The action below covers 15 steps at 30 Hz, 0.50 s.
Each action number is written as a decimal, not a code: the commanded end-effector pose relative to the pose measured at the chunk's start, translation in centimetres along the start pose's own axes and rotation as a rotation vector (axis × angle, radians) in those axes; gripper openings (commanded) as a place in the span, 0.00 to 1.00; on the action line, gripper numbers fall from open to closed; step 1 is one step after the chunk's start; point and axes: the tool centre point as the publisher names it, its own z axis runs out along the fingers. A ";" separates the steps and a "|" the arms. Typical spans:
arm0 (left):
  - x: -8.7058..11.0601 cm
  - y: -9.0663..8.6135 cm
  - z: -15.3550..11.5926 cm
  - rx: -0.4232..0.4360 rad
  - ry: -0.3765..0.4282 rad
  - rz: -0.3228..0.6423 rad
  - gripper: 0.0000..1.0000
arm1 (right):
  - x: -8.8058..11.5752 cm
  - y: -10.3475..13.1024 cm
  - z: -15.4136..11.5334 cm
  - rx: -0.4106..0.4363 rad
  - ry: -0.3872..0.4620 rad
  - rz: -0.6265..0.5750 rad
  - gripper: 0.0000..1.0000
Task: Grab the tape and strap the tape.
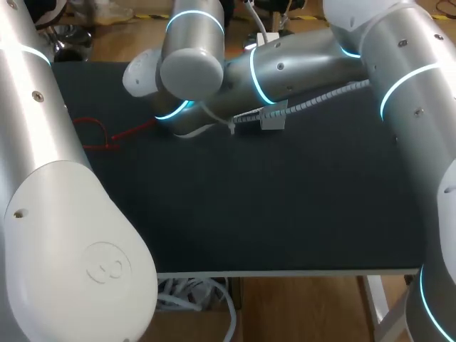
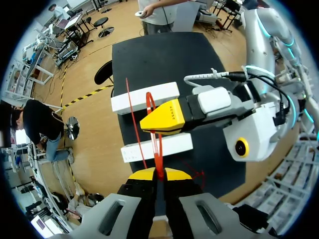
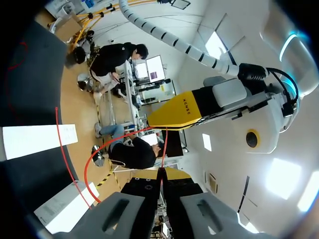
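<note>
My left gripper (image 2: 159,174) is clenched. Its two yellow tips meet on the red tape (image 2: 158,149), which rises as a thin line from between them. My right gripper (image 3: 162,173) is pinched closed in the same way, and the tape comes out from between its tips and bends away in a wide loop beside it. So both of my grippers hold the one tape, each just ahead of the other with a short stretch of tape between them.

In the left wrist view, the right gripper's yellow finger lies across the tape just ahead of my left tips, and a small red loop stands up past it. That finger's side bears a short line of small dark print; the left finger, seen from the right wrist, carries the same kind of mark.

Below my grippers lies the black table (image 1: 285,214). On it are a white strip (image 2: 144,97) and, nearer my left gripper, another white strip (image 2: 157,147) with faint grey marks too small to tell.

From overhead my arms hide both grippers. The tape trails out from under them toward the table's left side and ends in a loose red curl.
</note>
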 end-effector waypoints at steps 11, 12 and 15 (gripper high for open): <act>-0.1 -0.1 -0.1 -0.004 0.005 0.000 0.00 | 0.1 0.4 0.0 -0.007 0.013 -0.001 0.00; -0.1 -0.1 -0.1 -0.004 0.005 0.000 0.00 | 0.1 0.4 0.0 -0.008 0.014 -0.001 0.00; -0.1 -0.1 -0.1 -0.004 0.005 0.000 0.00 | 0.3 0.4 0.0 -0.010 0.025 0.006 0.00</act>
